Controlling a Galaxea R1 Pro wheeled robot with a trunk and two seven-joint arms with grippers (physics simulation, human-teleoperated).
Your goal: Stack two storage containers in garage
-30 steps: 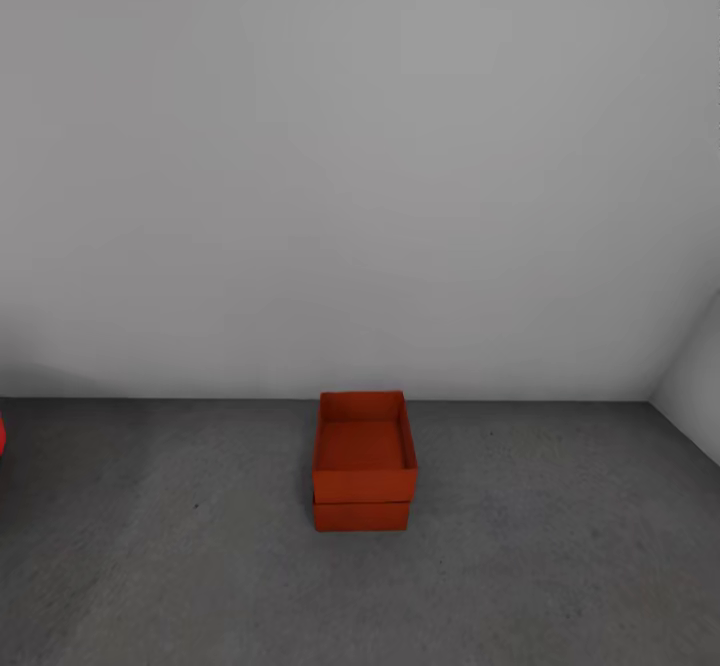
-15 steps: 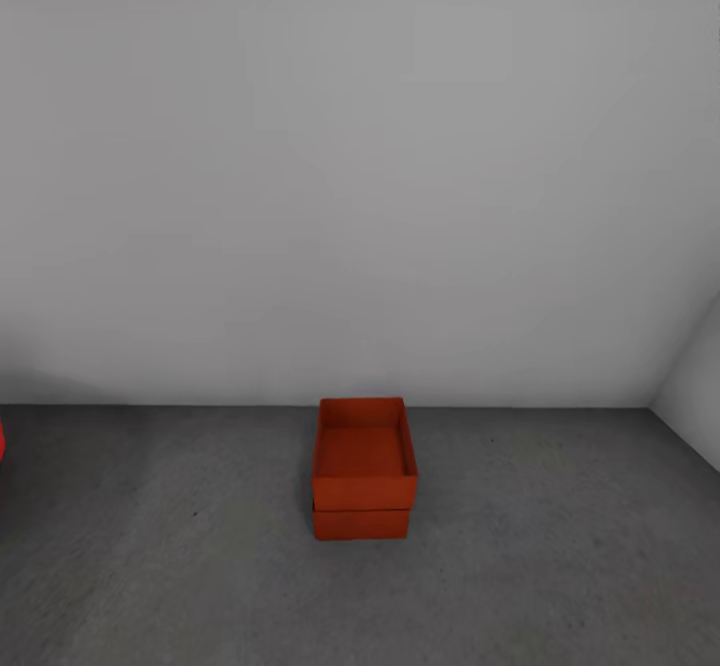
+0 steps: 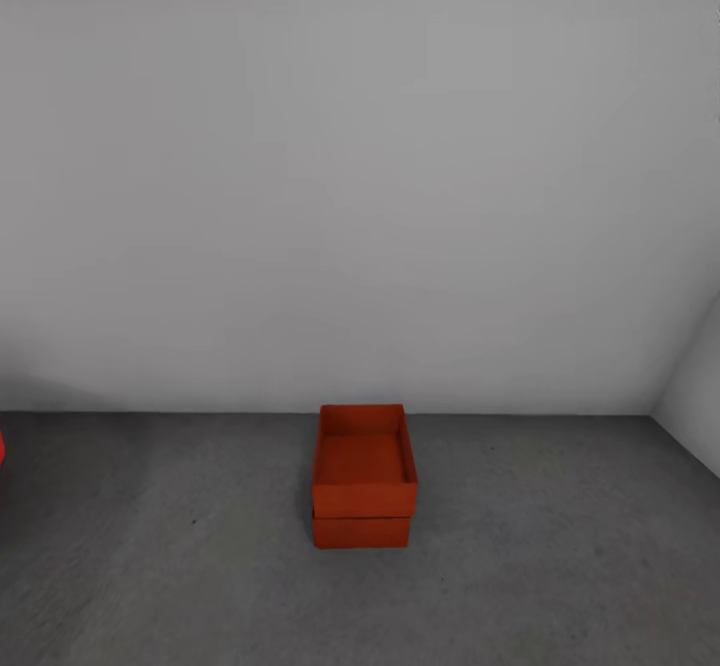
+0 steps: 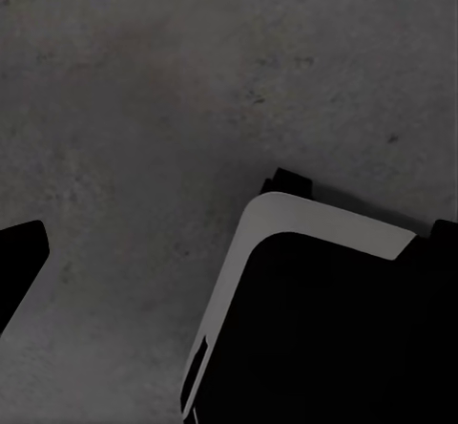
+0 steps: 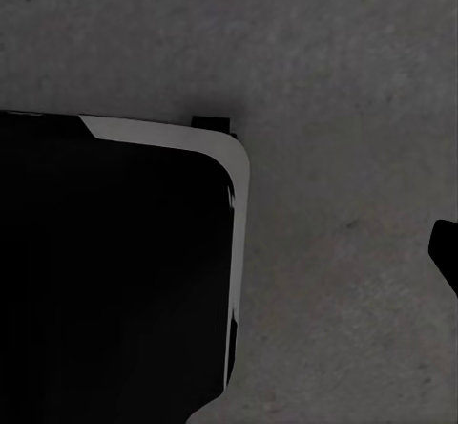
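In the head view the two storage containers stand stacked on the dark grey concrete floor [image 3: 180, 566] of the garage, a little way out from the plain white-grey back wall [image 3: 360, 176]. The upper container [image 3: 363, 458] is open-topped, its red-orange inside bare, and it sits squarely on the lower container [image 3: 361, 532], of which just a narrow band of the front wall shows below the upper one's front face. The upper one's front wall reaches slightly past the lower one at the right corner (a small overhang, hardly more). A second wall [image 3: 695, 386] meets the back wall at the right, making a corner well apart from the stack. At the far left edge a sliver of something red [image 3: 2, 446] shows just above the floor; too little is seen to name it.

The left wrist view looks down on bare concrete and on a black body with a pale grey rim [image 4: 315, 228], seemingly part of the robot itself, with a dark tip [image 4: 17, 262] at the frame's edge. The right wrist view shows much the same: a black, grey-edged body [image 5: 234, 214] over the floor, and a dark tip [image 5: 446, 247] at the border. Whether either gripper is spread or closed I cannot tell, and neither camera has a container in sight, so the stack lies away from both hands.
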